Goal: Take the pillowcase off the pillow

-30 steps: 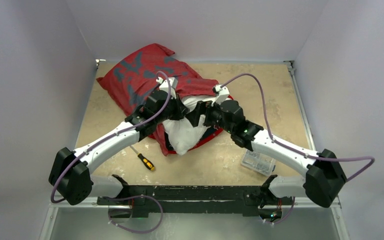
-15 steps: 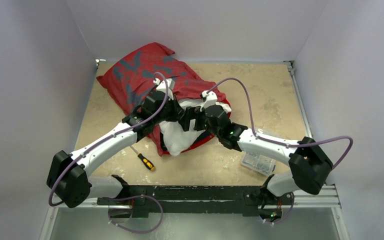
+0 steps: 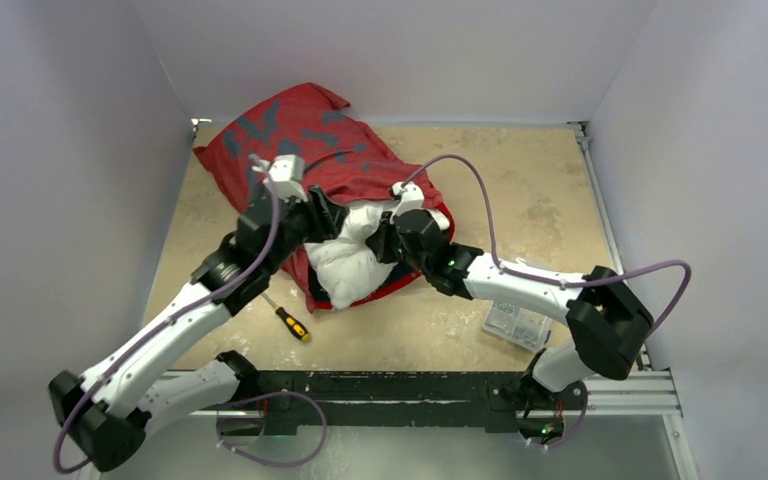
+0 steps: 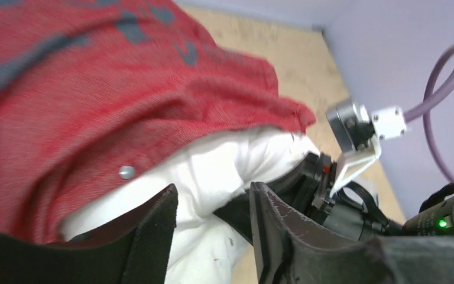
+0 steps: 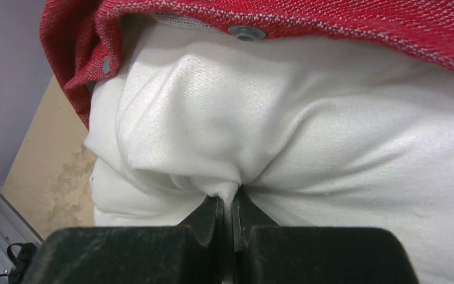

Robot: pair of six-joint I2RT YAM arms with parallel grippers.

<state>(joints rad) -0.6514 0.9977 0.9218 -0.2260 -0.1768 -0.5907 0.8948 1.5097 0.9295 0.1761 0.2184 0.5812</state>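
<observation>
The pillow (image 3: 348, 268) is fat, soft and white. It pokes out of the open end of the pillowcase (image 3: 290, 135) toward 5 o'clock. The rest of it hides inside, up at 11 o'clock on the table (image 3: 540, 190). The right gripper (image 5: 232, 206) has its fingers pressed tight on a little fold of the white cloth, so that side has a good hold. The left gripper (image 4: 211, 200) sits at the red edge with its fingers (image 4: 153, 236) apart, and they hold nothing. I think it should now close on the red edge only, with no white caught under it. Then red should go toward 11 o'clock and white toward 5 o'clock, slowly. The red cloth is thin, rough and woven, with grey-blue marks, and it bunches into folds. Round metal snaps (image 5: 246, 32) sit along its edge and could catch on the puffy pillow. A small screwdriver (image 3: 288, 322) lies at 7 o'clock from the pillow.
</observation>
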